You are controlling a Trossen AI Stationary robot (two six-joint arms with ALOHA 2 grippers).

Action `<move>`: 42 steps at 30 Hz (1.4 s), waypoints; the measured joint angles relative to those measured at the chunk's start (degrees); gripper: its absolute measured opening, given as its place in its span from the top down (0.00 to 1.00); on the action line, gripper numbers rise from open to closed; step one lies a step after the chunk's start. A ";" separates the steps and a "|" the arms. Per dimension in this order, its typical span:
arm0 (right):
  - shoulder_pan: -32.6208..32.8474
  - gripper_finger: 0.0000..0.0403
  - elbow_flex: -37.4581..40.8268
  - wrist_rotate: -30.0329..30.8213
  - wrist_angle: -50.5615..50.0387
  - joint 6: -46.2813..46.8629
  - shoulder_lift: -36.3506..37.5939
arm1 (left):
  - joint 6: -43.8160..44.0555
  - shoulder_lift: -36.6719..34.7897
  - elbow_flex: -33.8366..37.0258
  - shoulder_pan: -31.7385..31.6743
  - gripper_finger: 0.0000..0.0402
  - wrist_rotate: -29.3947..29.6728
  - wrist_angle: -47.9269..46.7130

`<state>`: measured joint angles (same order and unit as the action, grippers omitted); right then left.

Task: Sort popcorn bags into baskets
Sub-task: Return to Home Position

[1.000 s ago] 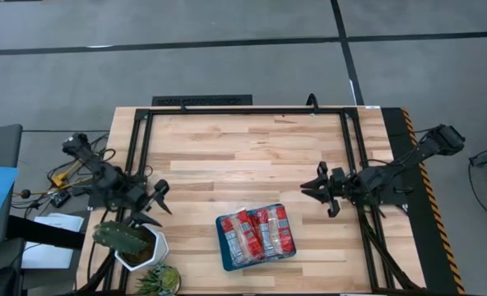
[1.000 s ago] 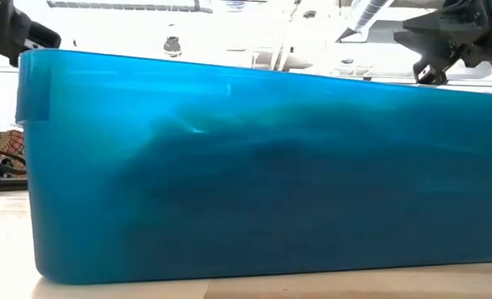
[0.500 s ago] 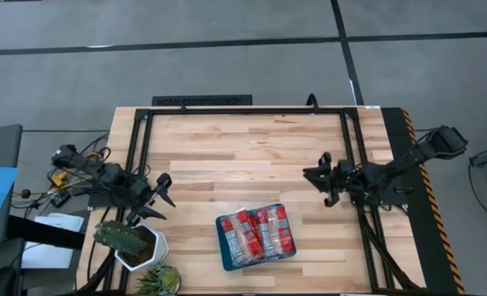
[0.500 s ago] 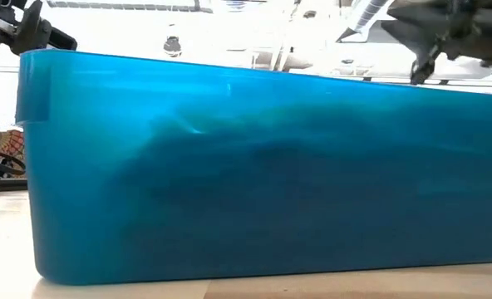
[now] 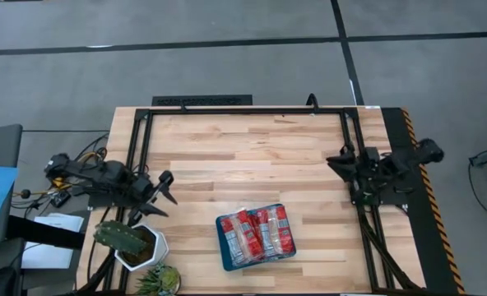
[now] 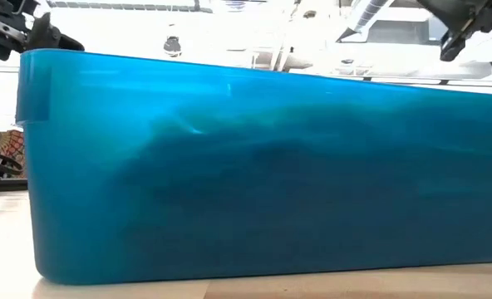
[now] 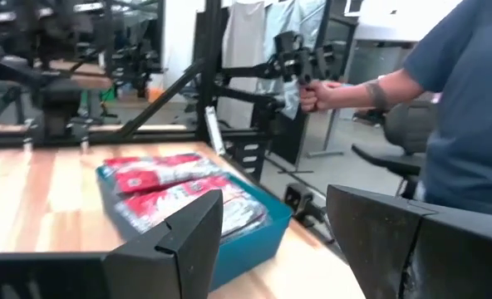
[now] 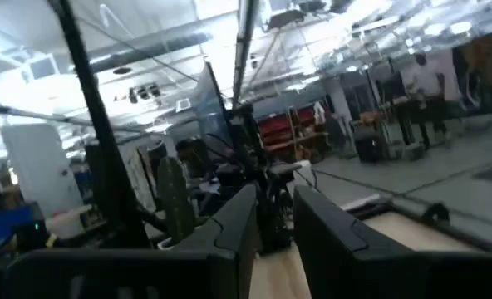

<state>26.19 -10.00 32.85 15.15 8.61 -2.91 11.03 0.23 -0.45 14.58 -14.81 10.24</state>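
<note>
I've got the red popcorn bags [image 5: 258,233] lying packed in the teal tray [image 5: 224,251], well ahead of my left gripper [image 5: 163,191], jaws apart and empty, and well clear of my right gripper [image 5: 339,158], jaws narrowly parted, holding nothing.

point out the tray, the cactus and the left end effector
tray [image 5: 222,247]: high view, bare left rim
cactus [image 5: 116,238]: high view, middle of the green stem
left end effector [image 5: 163,191]: high view, midway between its open fingertips
</note>
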 joint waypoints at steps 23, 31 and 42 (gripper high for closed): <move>-3.12 0.73 9.53 -13.27 -10.94 3.80 1.72 | -3.37 0.02 0.06 -9.52 0.49 -6.96 -4.82; -3.10 0.73 9.55 -13.43 -11.25 3.55 1.37 | -1.08 0.04 0.06 -9.50 0.49 -0.18 -5.90; -3.10 0.73 9.60 -13.41 -11.47 3.44 1.37 | -0.77 0.04 0.06 -9.50 0.49 7.86 -7.08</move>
<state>23.09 -0.40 19.44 3.68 12.05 -1.54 10.26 0.27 -0.38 5.08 -6.96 3.16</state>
